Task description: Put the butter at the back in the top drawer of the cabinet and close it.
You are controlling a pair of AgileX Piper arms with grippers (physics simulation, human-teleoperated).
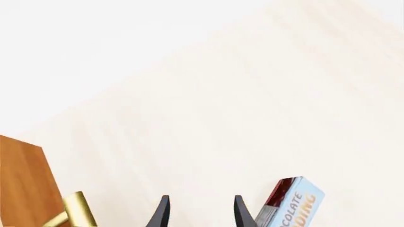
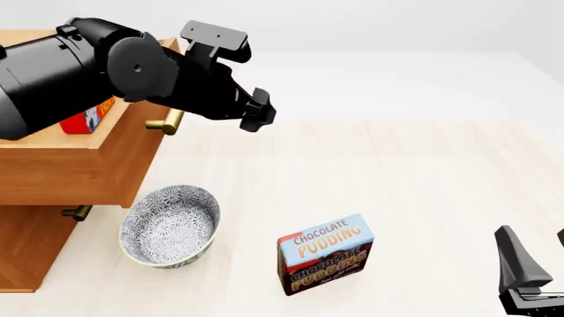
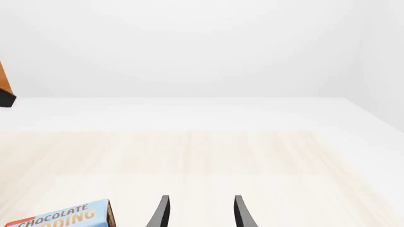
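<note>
1. Red and orange, the butter (image 2: 91, 119) lies inside the pulled-out top drawer (image 2: 75, 168) of the cabinet (image 2: 26, 247), mostly hidden behind the left arm.
2. Light-brown wood forms the drawer's walls; its brass bar handle (image 2: 165, 123) juts toward the table (image 2: 423, 172).
3. The left pincer (image 1: 199, 213) hovers just beyond that handle, its dark fingers spread with nothing between them.
4. Below the drawer front sits a blue-patterned bowl (image 2: 170, 224), touching the table.
5. To the bowl's right, apart from it, a Chocolate Pudding box (image 2: 325, 253) stands on edge.
6. The right pincer (image 3: 199, 213) hangs low at the table's near right, well apart from everything, its fingers likewise spread; the front view shows only part of it.
</note>
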